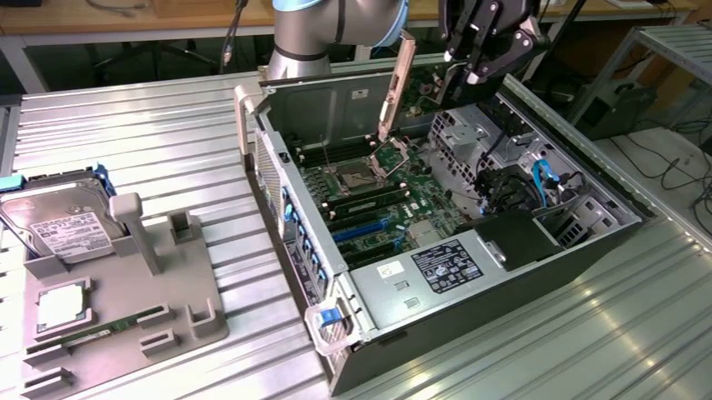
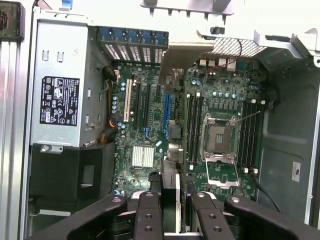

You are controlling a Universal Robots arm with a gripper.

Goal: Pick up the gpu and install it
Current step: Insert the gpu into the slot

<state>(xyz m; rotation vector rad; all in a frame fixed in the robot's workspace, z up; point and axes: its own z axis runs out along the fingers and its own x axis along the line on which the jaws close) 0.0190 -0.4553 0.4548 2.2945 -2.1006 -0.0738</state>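
Note:
My gripper (image 1: pixel 468 75) hangs over the open computer case (image 1: pixel 278 208), shut on the gpu (image 1: pixel 426 83). The gpu is a green card held on edge, its long silver bracket (image 1: pixel 393 87) pointing down toward the motherboard (image 1: pixel 384 196). In the wrist view the black fingers (image 2: pixel 150 215) clamp the card (image 2: pixel 171 182) edge-on, and its bracket (image 2: pixel 184 54) reaches toward the case's rear slot openings. Under the card lie the expansion slots (image 2: pixel 167 107), among them a blue one. The card hangs above the board and touches no slot.
A grey holder (image 1: pixel 122 283) on the exterior view's left carries a silver hard drive (image 1: pixel 62 221), a CPU (image 1: pixel 62 304) and a RAM stick (image 1: pixel 100 331). Inside the case are the power supply (image 1: pixel 445 267), the CPU socket (image 2: pixel 220 137) and cables (image 1: pixel 542 179).

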